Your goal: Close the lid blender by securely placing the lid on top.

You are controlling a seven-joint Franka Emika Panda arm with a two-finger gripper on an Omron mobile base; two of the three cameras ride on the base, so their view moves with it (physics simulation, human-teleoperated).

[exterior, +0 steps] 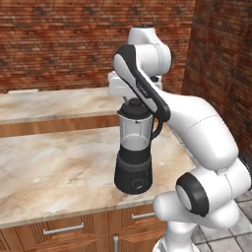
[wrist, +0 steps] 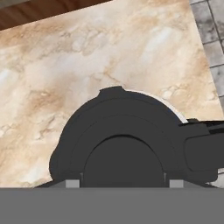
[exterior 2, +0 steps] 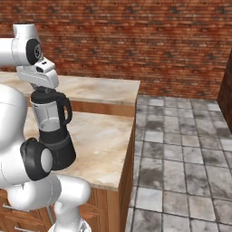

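Already the lid (exterior: 134, 109) sits on the rim of the blender (exterior: 134, 157), which stands near the front right corner of the marble counter (exterior: 54, 167). We judge the placing mostly done; what is left is confirming it is seated flat, then letting go and lifting clear. Our gripper (exterior: 134, 100) hangs directly over the jar, down on the lid. Its fingers are drawn in close, seemingly clamped on the lid's centre knob, though the contact itself is hidden from us. From the hand view we look straight down on the round black lid (wrist: 118, 140), the handle (wrist: 203, 151) jutting off to one side. Through the clear grey jar (exterior 2: 49, 118) we see nothing inside; it looks empty.
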